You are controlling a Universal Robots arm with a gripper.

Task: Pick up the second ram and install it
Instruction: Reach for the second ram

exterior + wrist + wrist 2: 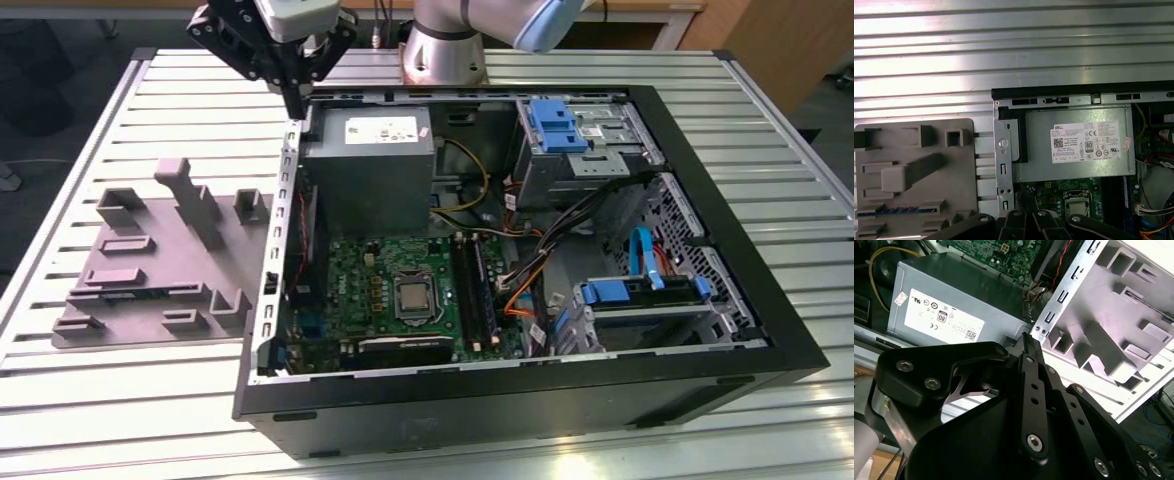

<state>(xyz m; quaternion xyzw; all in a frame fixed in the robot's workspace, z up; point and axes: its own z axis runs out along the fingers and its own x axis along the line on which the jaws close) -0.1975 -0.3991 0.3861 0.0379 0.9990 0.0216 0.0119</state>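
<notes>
Jaws pinched together, nothing between them; tips hang over the rear corner of the computer case (534,410), just beside the power supply (374,170). Second ram (889,212) stands on edge in a slot of the grey fixture plate (961,180) on the counter (107,420), well apart from the jaws.

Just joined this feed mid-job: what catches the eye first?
The open black computer case lies on its side, its grey power supply exposed. The gripper hangs above the case's far corner at the exterior view's left. Beside the case, further left, a grey fixture plate holds a thin blue-green strip, seemingly the second ram.
</notes>
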